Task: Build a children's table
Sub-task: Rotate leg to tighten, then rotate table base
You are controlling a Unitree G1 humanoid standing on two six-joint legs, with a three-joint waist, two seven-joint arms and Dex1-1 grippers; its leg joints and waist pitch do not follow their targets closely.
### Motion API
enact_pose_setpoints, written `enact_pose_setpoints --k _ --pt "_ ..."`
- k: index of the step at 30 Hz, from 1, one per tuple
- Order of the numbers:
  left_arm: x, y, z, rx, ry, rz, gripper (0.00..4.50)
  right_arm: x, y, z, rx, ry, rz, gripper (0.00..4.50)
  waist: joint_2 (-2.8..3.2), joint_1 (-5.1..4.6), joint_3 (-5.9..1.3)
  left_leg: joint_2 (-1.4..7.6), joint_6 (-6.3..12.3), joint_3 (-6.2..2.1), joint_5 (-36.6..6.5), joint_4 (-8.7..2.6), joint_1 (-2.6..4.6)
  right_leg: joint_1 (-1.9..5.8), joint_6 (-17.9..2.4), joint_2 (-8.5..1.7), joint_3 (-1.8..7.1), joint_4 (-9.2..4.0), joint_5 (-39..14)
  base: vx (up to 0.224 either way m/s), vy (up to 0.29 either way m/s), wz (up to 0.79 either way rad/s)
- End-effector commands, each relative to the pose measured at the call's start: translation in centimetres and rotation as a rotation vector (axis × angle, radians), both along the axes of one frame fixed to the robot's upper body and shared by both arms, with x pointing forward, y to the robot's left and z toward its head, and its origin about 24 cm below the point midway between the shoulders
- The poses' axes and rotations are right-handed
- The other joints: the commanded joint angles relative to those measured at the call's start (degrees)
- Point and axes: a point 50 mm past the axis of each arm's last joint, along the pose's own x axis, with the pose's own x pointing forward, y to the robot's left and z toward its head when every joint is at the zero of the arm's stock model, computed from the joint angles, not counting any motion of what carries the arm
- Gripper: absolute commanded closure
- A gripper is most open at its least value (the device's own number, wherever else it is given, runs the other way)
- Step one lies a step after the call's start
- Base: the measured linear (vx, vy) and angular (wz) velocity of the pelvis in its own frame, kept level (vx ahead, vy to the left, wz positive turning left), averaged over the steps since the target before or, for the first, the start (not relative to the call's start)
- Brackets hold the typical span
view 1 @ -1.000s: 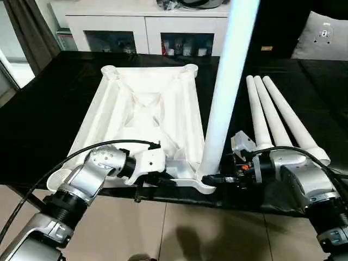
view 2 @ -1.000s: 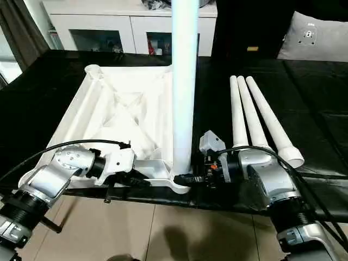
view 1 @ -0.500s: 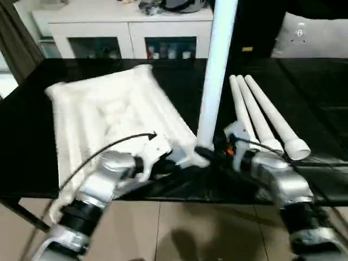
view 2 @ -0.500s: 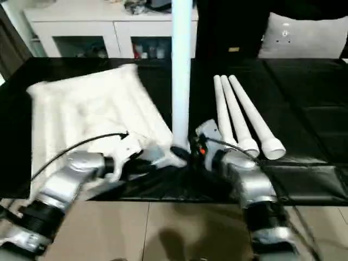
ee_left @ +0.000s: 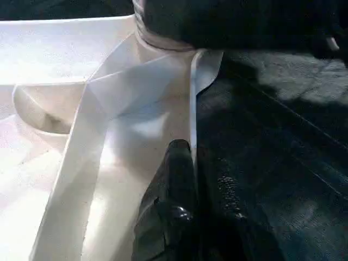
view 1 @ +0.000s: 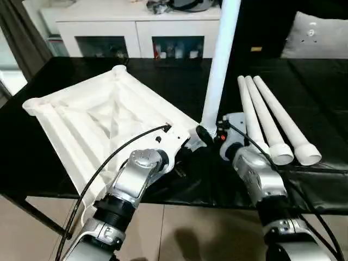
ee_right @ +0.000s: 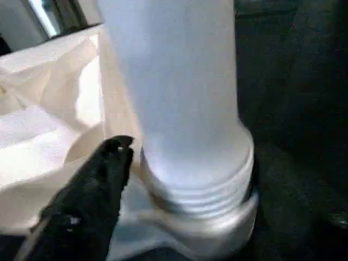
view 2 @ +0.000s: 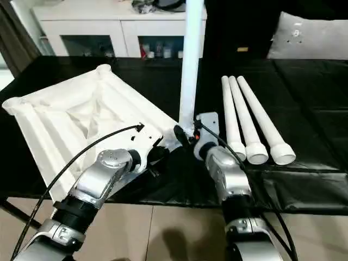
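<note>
Standing leg in tabletop corner, right tool astride

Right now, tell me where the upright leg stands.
The upright leg stands in the tabletop's right corner socket, left of the three loose legs.

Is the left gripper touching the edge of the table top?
Touching. In the left wrist view the left gripper is closed on the thin edge of the table top, its black fingers pressed against the white plastic.

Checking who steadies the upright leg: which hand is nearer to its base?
Right. The right hand sits at the upright leg base; the left hand pinches the tabletop rim beside that corner.
</note>
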Motion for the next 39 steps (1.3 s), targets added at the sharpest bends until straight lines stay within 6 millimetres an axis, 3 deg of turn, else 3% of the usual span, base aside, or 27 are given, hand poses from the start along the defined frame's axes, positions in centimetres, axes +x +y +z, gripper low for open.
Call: enact_pose_setpoints --k 1,2,3,5,7,10,13,18,19,21,23,24,25,26,27,28,29,31,33,35,36,39 --pt "1.0 -0.9 2.3 -0.035 -0.134 -0.034 4.50 -0.7 0.7 -0.3 -0.003 0.001 0.078 0.49 -0.90 0.08 -3.66 3.70 7.53 -1.57 -4.5 -3.50 -0.19 3.19 -7.2 -5.48 4.17 -3.91 -11.6 0.000 0.000 0.00" --pt "1.1 -0.7 2.3 -0.025 -0.139 -0.033 4.50 -0.8 0.3 -0.1 -0.014 -0.020 0.079 0.37 -0.91 0.13 -3.67 3.79 7.51 -1.61 -4.7 -3.53 -0.17 3.17 -7.1 -5.50 4.16 -3.87 -11.8 0.000 0.000 0.00" --pt "1.5 -0.4 2.2 -0.008 -0.145 -0.033 4.50 -1.1 -0.4 0.4 -0.028 -0.049 0.083 0.30 -1.59 0.09 -3.65 3.77 7.51 -1.58 -4.9 -3.60 -0.18 3.24 -6.5 -5.41 4.10 -4.09 -12.8 0.000 0.000 0.00" --pt "1.8 -0.1 2.0 0.010 -0.146 -0.035 4.50 -1.5 -0.9 0.8 -0.005 -0.056 0.101 0.17 -1.27 0.36 -3.60 3.78 7.67 -1.67 -4.9 -3.61 -0.17 3.14 -5.9 -5.50 4.18 -4.07 -13.5 0.000 0.000 0.00" --pt "2.5 0.3 2.1 -0.001 -0.136 -0.002 4.06 -2.1 -1.8 1.5 0.000 -0.085 0.089 0.00 -1.14 0.53 -3.88 3.92 7.92 -1.77 -3.4 -3.46 -0.39 3.15 -5.8 -5.57 4.26 -3.77 -11.7 0.000 0.000 0.00" --pt "3.0 0.3 2.6 -0.066 -0.137 0.026 3.93 -2.3 -2.5 1.9 -0.002 -0.115 0.054 0.00 -1.21 0.46 -3.97 3.97 8.35 -1.74 -2.6 -3.28 -0.62 3.00 -6.7 -5.64 4.18 -3.63 -9.6 0.000 0.000 0.00" --pt "3.4 0.3 3.5 -0.116 -0.190 0.047 3.52 -2.4 -2.9 2.1 -0.001 -0.134 0.007 0.00 -1.30 0.50 -3.82 3.91 8.07 -1.68 -3.8 -3.33 -0.58 2.89 -7.2 -5.64 4.12 -3.77 -10.7 0.000 0.000 0.00" --pt "3.6 1.3 4.5 -0.169 -0.243 0.098 3.48 -2.8 -2.4 1.9 -0.008 -0.113 0.007 0.00 -1.31 0.44 -3.89 3.75 8.40 -1.64 -3.2 -3.28 -0.75 3.01 -7.1 -5.57 4.06 -3.67 -10.5 0.000 0.000 0.00" --pt "3.6 2.4 4.6 -0.143 -0.259 0.131 3.48 -2.9 -2.0 1.9 -0.013 -0.108 0.039 0.00 -0.78 0.43 -3.96 3.96 8.60 -1.78 -3.1 -3.25 -0.71 2.93 -7.2 -5.52 4.03 -3.57 -9.8 0.000 0.000 0.00" --pt "3.6 4.3 4.9 -0.099 -0.288 0.190 3.48 -3.2 -1.3 1.9 -0.017 -0.104 0.081 0.00 -0.76 0.24 -3.93 4.12 8.75 -1.93 -3.0 -3.34 -0.87 2.99 -7.4 -5.51 3.99 -3.27 -8.6 0.000 0.000 0.00" --pt "3.5 5.7 5.2 -0.068 -0.305 0.235 3.48 -3.4 -1.0 1.9 -0.022 -0.102 0.105 0.00 -0.56 0.01 -3.84 3.95 8.29 -1.70 -4.3 -3.31 -0.57 2.71 -7.0 -5.35 3.97 -3.60 -10.2 0.000 0.000 0.00" --pt "3.4 7.3 5.3 -0.028 -0.312 0.274 3.65 -3.5 -0.6 1.8 -0.024 -0.097 0.127 0.00 -0.53 0.03 -3.57 3.98 7.73 -1.75 -5.2 -3.52 -0.57 2.69 -6.7 -5.35 3.94 -3.84 -11.8 0.000 0.000 0.00" --pt "3.4 7.3 5.3 -0.028 -0.312 0.274 3.76 -3.5 -0.6 1.8 -0.024 -0.097 0.127 0.00 -0.39 0.09 -3.59 4.12 7.12 -1.79 -5.5 -3.60 -0.38 2.55 -6.5 -5.23 4.01 -3.78 -12.3 0.000 0.000 0.00" --pt "2.6 10.9 5.5 0.066 -0.319 0.361 3.83 -3.8 0.0 1.4 -0.038 -0.078 0.159 0.00 -0.58 0.01 -3.40 4.29 6.73 -1.82 -5.8 -3.75 -0.38 2.45 -6.6 -5.22 4.08 -3.68 -12.2 0.000 0.000 0.00" --pt "2.2 12.0 5.6 0.095 -0.322 0.389 3.86 -3.9 0.2 1.2 -0.043 -0.070 0.168 0.00 -0.34 -0.27 -3.26 4.41 6.44 -1.97 -6.1 -4.02 -0.66 2.53 -6.7 -5.11 4.13 -3.47 -11.8 0.000 0.000 0.00" --pt "1.7 13.5 5.5 0.149 -0.320 0.419 3.94 -4.0 0.4 1.0 -0.052 -0.059 0.180 0.00 -0.39 -0.41 -3.29 4.40 5.89 -1.90 -6.7 -3.97 -0.16 2.22 -7.0 -5.05 4.23 -3.41 -11.4 0.000 0.000 0.00" --pt "1.3 14.3 5.5 0.182 -0.317 0.435 4.05 -4.1 0.5 0.9 -0.057 -0.052 0.186 0.00 -0.34 -0.56 -3.19 4.19 5.94 -1.90 -6.7 -3.95 -0.41 2.34 -7.1 -5.05 4.25 -3.36 -11.3 0.000 0.000 0.00" --pt "0.7 15.7 5.4 0.239 -0.303 0.463 4.26 -4.3 0.7 0.6 -0.066 -0.035 0.199 0.00 -0.14 -0.54 -2.97 4.16 5.47 -1.86 -7.7 -4.14 -0.21 2.18 -7.1 -5.05 4.35 -3.59 -12.7 0.000 0.000 0.00" --pt "-0.6 18.6 5.1 0.390 -0.274 0.529 4.30 -4.5 1.1 0.1 -0.107 -0.003 0.233 0.00 0.02 -0.42 -2.77 4.26 4.89 -1.91 -9.1 -4.33 -0.09 1.99 -6.8 -4.91 4.40 -3.71 -13.8 0.000 0.000 0.00" --pt "-1.0 19.7 5.1 0.445 -0.265 0.559 4.43 -4.5 1.3 -0.2 -0.123 0.011 0.240 0.00 0.02 -0.31 -2.71 4.18 4.19 -1.91 -9.9 -4.38 0.12 1.92 -6.5 -4.98 4.49 -3.84 -14.2 0.000 0.000 0.00" --pt "-1.2 20.2 5.2 0.465 -0.260 0.578 4.43 -4.4 1.4 -0.4 -0.132 0.017 0.240 0.00 -0.24 -0.26 -2.49 4.19 3.89 -2.01 -10.2 -4.57 -0.14 2.00 -6.7 -5.03 4.54 -3.69 -14.4 0.000 0.000 0.00" --pt "-2.2 21.9 4.7 0.558 -0.218 0.612 4.43 -4.0 2.0 -0.7 -0.147 0.038 0.226 0.00 -0.01 -0.38 -2.29 4.09 2.85 -2.07 -12.0 -4.72 0.01 1.96 -6.8 -5.16 4.59 -4.03 -15.8 0.000 0.000 0.00"
